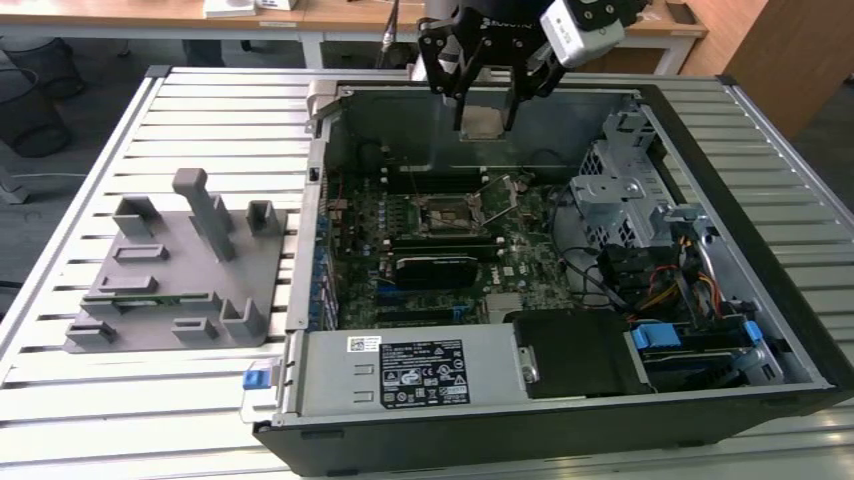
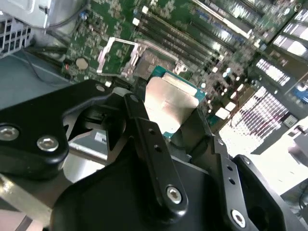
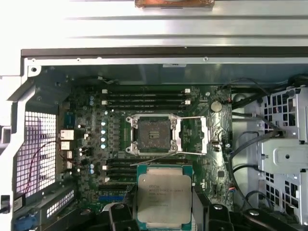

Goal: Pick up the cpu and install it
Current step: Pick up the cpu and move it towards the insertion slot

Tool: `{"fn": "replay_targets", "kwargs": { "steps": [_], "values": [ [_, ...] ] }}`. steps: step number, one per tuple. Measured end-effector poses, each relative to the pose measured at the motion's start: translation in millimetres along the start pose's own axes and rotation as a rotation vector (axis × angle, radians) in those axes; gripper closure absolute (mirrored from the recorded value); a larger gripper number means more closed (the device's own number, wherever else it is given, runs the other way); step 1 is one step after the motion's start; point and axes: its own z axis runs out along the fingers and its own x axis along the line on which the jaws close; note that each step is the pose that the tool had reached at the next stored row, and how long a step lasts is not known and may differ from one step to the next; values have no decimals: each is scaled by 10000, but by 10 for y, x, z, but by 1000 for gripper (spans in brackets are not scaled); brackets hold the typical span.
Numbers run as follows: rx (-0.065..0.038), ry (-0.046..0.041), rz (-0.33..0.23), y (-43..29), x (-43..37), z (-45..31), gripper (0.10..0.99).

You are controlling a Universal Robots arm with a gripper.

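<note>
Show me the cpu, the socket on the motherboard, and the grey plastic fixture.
cpu (image 3: 164, 197): first wrist view, middle of its silver top.
CPU socket (image 3: 154, 134): first wrist view, its open centre.
grey plastic fixture (image 1: 187, 275): exterior view, its flat base.

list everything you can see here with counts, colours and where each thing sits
cpu: one, silver top, held in the claw above the open case
cpu socket: one, empty, frame lifted open, middle of the motherboard
motherboard: one, green, on the case floor
computer case: one, black, side open, on the table
labelled metal box: one, silver, case's near end in the exterior view
fixture: one, grey, on the table, exterior view's left of the case
table: one, pale slatted metal, under everything
claw: one, black, shut on the cpu
</note>
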Motion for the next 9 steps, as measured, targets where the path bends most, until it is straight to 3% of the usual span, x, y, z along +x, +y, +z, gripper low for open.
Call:
{"fn": "replay_targets", "kwargs": {
  "steps": [2,9],
  "values": [
    [4,0,9,35,1,4,545],
    [5,-67,3,36,26,21,545]
  ]
}}
